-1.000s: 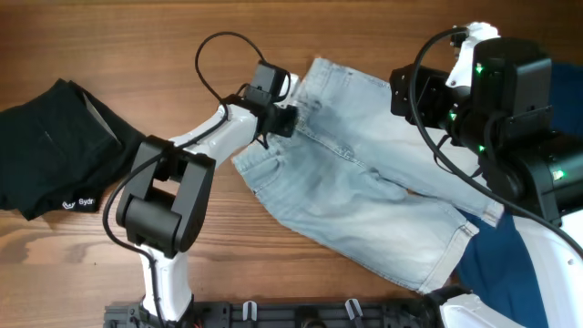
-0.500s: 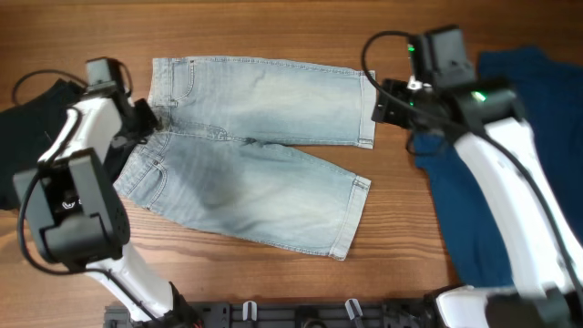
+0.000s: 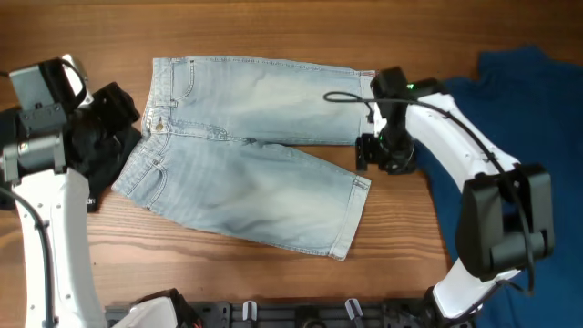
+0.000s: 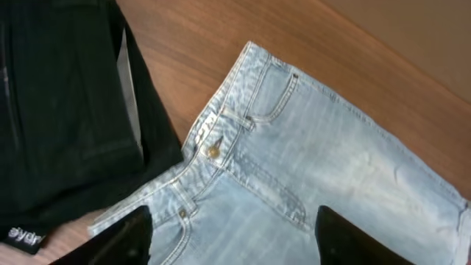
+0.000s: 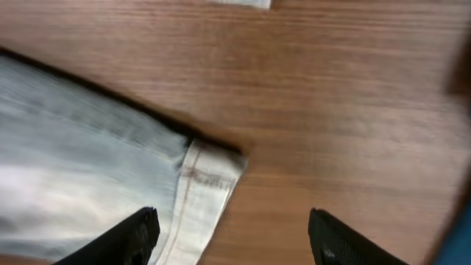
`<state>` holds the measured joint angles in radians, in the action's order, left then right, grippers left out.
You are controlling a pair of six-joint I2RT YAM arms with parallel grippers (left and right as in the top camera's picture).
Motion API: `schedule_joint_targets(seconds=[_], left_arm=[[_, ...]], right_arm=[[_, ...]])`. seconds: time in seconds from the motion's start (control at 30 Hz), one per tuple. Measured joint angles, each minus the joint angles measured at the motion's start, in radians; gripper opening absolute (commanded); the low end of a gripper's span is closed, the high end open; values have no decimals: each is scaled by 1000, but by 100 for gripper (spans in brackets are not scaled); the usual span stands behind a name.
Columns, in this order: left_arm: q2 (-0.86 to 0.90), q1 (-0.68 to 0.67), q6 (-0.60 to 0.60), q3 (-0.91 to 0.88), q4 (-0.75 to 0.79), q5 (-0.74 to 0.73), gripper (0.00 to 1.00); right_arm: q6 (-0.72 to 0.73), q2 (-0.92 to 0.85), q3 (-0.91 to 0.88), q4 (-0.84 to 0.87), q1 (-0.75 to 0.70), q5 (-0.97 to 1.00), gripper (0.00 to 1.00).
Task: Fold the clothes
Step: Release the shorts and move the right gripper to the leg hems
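Note:
The pale blue denim jeans [image 3: 255, 155] lie spread flat, waist to the left and both legs pointing right. My left gripper [image 3: 127, 109] hovers open just left of the waistband, over the black garment [image 3: 96, 159]. In the left wrist view, the jeans' button and waistband [image 4: 213, 151] lie ahead of the left gripper [image 4: 232, 243], with nothing between its fingers. My right gripper [image 3: 369, 157] is open between the two leg hems. The right wrist view shows a hemmed leg end [image 5: 206, 184] just inside the left finger of the right gripper [image 5: 232, 239].
A dark-blue garment [image 3: 510, 146] lies crumpled at the right, under the right arm. The black garment with white lettering [image 4: 59, 110] touches the jeans' waist. Bare wooden table [image 3: 273, 27] runs along the far side. A black rail [image 3: 301, 314] lines the near edge.
The jeans went from lying spread at a slant to lying straight. My left gripper opened, let go of the waistband and drew back left. My right gripper moved from the upper hem down towards the lower one.

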<state>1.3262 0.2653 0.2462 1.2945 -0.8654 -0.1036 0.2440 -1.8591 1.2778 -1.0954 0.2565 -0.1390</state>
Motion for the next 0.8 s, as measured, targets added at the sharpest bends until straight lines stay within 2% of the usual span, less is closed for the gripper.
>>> schedule_joint_targets(seconds=[0.03, 0.13, 0.23, 0.27, 0.3, 0.53, 0.57, 0.6, 0.8], left_arm=[[-6, 0, 0, 0, -27, 0, 100], [-8, 0, 0, 0, -85, 0, 100], [-8, 0, 0, 0, -116, 0, 100], [-8, 0, 0, 0, -119, 0, 100], [-8, 0, -1, 0, -119, 0, 100], [-8, 0, 0, 0, -159, 0, 100], [-8, 0, -1, 0, -177, 0, 100], [-8, 0, -1, 0, -188, 0, 100], [7, 0, 24, -35, -291, 31, 100]], right_arm=[[-16, -3, -53, 48, 0, -4, 70], [-76, -5, -148, 226, 0, -79, 68], [-113, 16, -209, 328, 0, -122, 17], [-115, 17, -221, 344, 0, -135, 8], [-119, 18, -227, 346, 0, -134, 4], [-67, 40, -177, 307, -74, -27, 5], [-61, 50, -151, 308, -92, -12, 40], [-55, 56, -124, 309, -103, 2, 53], [-21, 121, -105, 246, -112, 30, 59]])
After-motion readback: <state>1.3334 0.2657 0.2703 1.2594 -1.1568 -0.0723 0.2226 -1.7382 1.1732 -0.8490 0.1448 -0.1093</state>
